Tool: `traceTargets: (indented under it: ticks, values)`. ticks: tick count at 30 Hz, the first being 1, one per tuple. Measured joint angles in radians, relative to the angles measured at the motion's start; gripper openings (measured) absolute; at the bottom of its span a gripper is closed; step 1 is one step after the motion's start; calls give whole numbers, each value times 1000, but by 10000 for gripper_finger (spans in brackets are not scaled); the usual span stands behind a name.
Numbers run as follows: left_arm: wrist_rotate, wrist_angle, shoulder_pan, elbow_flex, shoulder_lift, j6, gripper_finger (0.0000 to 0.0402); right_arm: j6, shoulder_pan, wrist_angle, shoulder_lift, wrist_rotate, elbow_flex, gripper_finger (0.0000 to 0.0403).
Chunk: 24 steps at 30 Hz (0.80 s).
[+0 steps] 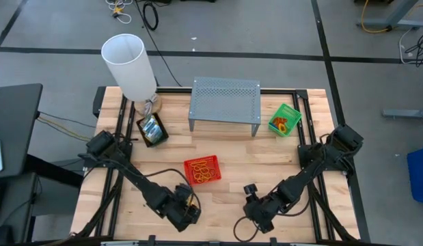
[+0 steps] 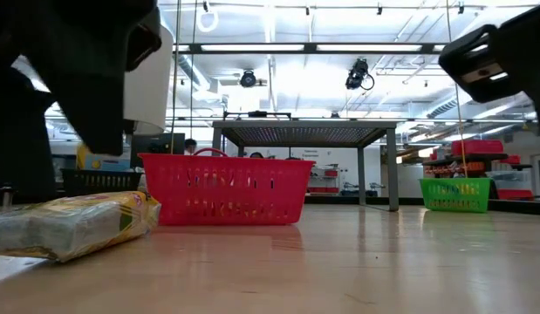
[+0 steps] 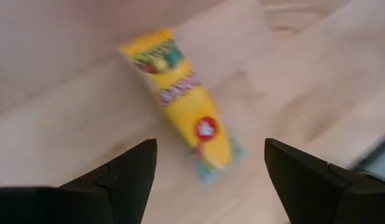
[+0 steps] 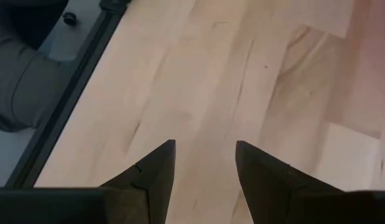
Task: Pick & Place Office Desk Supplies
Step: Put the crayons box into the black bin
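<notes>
I have the left hand [image 3: 208, 180] hovering over the yellow-green crayon box [image 3: 183, 102], fingers spread wide and holding nothing; the box lies flat on the pale wooden desk [image 1: 266, 167] near its front edge, just ahead of the fingertips in the left wrist view. In the low view that same box [image 2: 73, 225] sits at the near left, with the small red mesh tray [image 2: 226, 187] behind it. From above, the red tray [image 1: 202, 170] holds a few thin rubber bands, the small green mesh tray [image 1: 285, 119] stands at the far right beside the grey perforated metal stand [image 1: 225, 101], and the black box [image 1: 152, 130] rests near the tall white cylindrical lampshade [image 1: 129, 65]. The right hand [image 4: 204, 168] waits low over bare wood at the front right, partly open and empty. My worry is the approach: the box lies at a slant to my fingers, so closing now could catch one corner and spin it away. Its wrapper looks slick, and a light pinch may let it slide out on the lift. Coming down too hard could crush the thin carton.
</notes>
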Motion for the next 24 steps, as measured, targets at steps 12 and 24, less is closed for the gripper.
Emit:
traceTargets:
  ticks: [12, 24]
  values:
    - [9, -101, 61, 49, 11, 71, 297, 0, 24, 13, 0, 30, 0, 176]
    - [28, -125, 88, 36, 22, 51, 297, -19, 23, 12, 0, 36, 0, 176]
